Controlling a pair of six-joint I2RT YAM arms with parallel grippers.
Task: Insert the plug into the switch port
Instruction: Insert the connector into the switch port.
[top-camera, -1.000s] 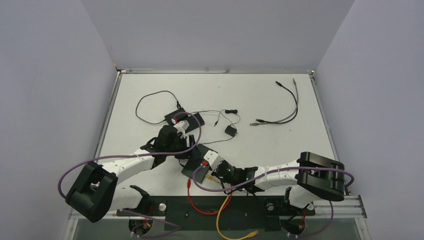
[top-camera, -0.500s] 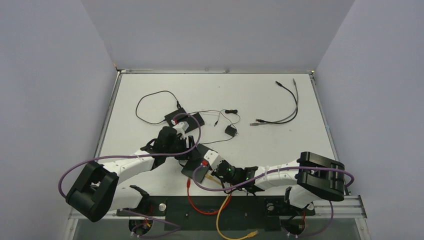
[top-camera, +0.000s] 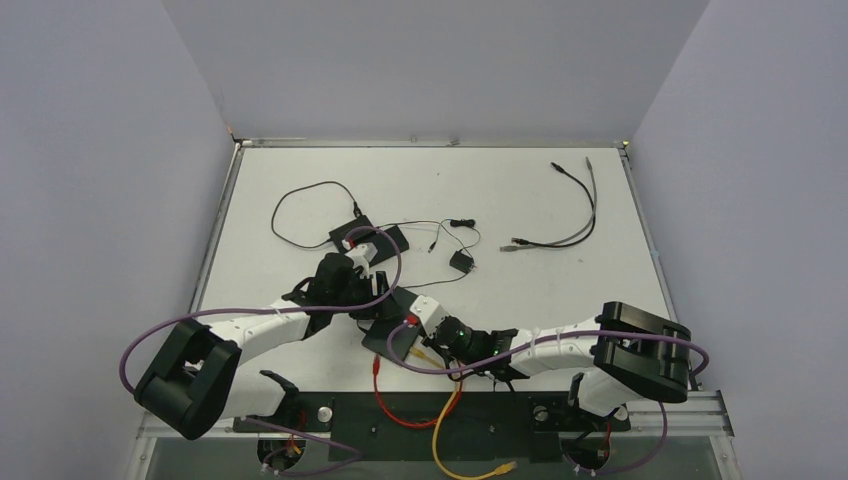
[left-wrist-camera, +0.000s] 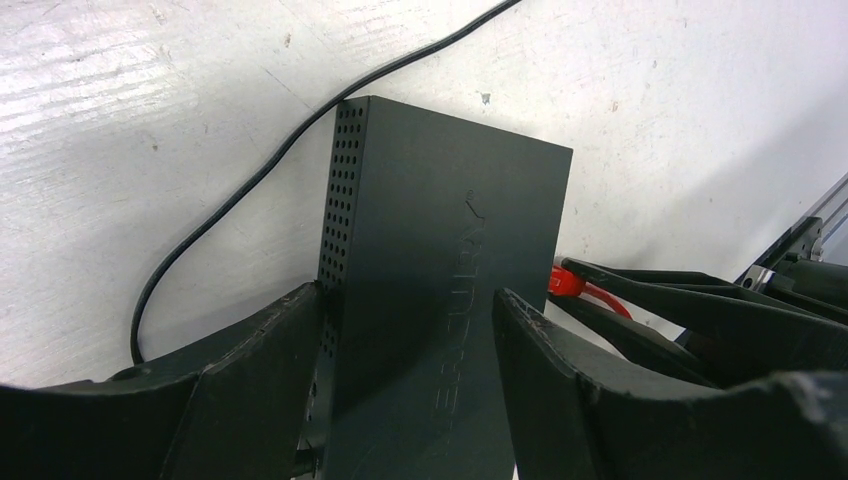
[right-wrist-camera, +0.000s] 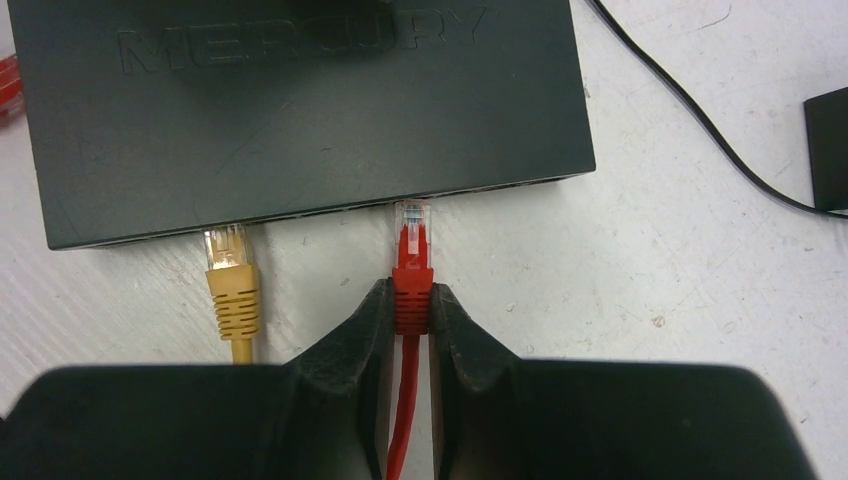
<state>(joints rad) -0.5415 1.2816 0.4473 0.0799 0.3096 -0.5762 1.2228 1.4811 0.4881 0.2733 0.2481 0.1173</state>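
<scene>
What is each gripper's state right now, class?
Left gripper: jaws astride the switch; whether they clamp it cannot be told.
Right gripper: closed on the red plug.

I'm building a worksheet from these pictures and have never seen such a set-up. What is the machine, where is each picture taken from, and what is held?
Two robot arms are bolted at the near edge of a white table. The wide picture looks down from above and behind them; the other two come from cameras on the wrists, so the dark prongs are each arm's own fingers. The right gripper pinches a red plug, its clear tip at the front edge of a black switch, beside a yellow plug. The left gripper straddles the switch; whether it clamps it I cannot tell. Loose cables lie farther back.
</scene>
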